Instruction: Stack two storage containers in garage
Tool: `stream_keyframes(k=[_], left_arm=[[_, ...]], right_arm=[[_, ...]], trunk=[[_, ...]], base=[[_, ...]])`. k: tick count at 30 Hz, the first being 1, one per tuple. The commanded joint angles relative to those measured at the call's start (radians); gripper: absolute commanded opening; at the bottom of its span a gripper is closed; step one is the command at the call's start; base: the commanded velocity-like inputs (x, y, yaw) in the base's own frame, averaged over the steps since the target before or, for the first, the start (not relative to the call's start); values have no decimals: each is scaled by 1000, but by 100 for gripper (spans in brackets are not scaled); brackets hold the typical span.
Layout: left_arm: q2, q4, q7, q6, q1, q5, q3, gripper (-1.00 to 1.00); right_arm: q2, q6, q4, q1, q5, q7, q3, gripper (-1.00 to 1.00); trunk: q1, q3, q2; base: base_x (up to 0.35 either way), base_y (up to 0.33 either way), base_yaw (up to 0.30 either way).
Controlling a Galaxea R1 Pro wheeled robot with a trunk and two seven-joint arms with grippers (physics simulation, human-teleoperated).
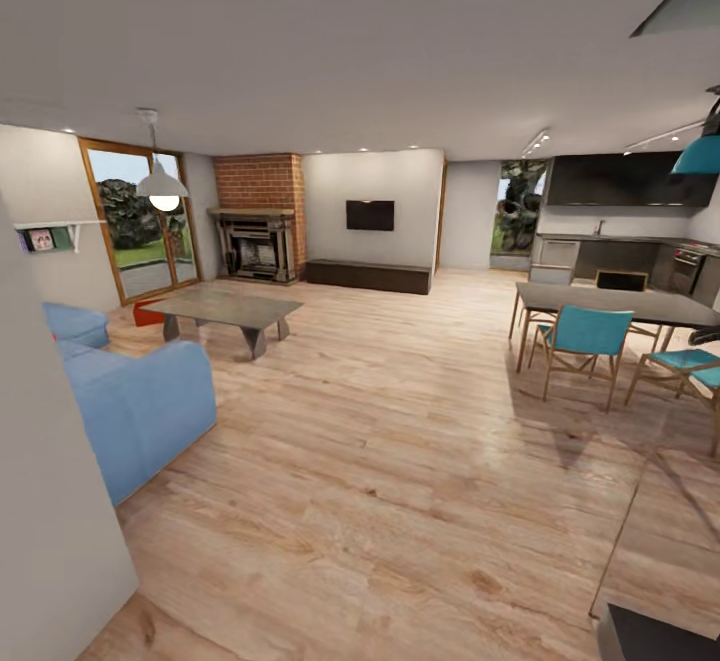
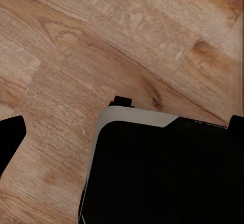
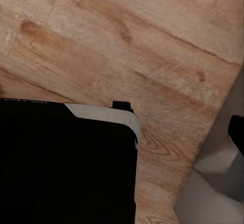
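Currently the head camera is looking across the living room [image 1: 400, 421] with its light wood plank floor [image 1: 380, 501]. One orange-red storage container [image 1: 148, 313] is sitting on the planks far off at the left, partly hidden behind the grey coffee table [image 1: 225, 309] and near the wood-framed glass doors [image 1: 140, 226]; only a small corner is showing. A second container cannot be made out. Blue sofa [image 1: 135, 401] is lying at the near left, brick fireplace [image 1: 255, 236] standing beyond the table, dining table [image 1: 615, 303] with teal chairs [image 1: 585, 336] at the right.

Both wrist cameras are pointing down at planks, with the robot's dark base [image 2: 162, 173] taking up much of each frame. Left tool and right tool: whether released or clenched, cannot tell; only dark edge fragments are showing.
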Motion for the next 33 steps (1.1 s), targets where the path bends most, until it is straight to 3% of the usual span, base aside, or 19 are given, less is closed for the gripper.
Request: stream_keyframes(k=[1, 33], left_arm=[[0, 1, 2, -4, 0, 7, -3, 100], [0, 1, 2, -9, 0, 9, -3, 100]], right_arm=[[0, -5, 3, -1, 1, -5, 8, 100], [4, 1, 3, -1, -5, -5, 13, 100]], trunk=[[1, 0, -1], [1, 0, -1]], base=[[323, 0, 0], [323, 0, 0]])
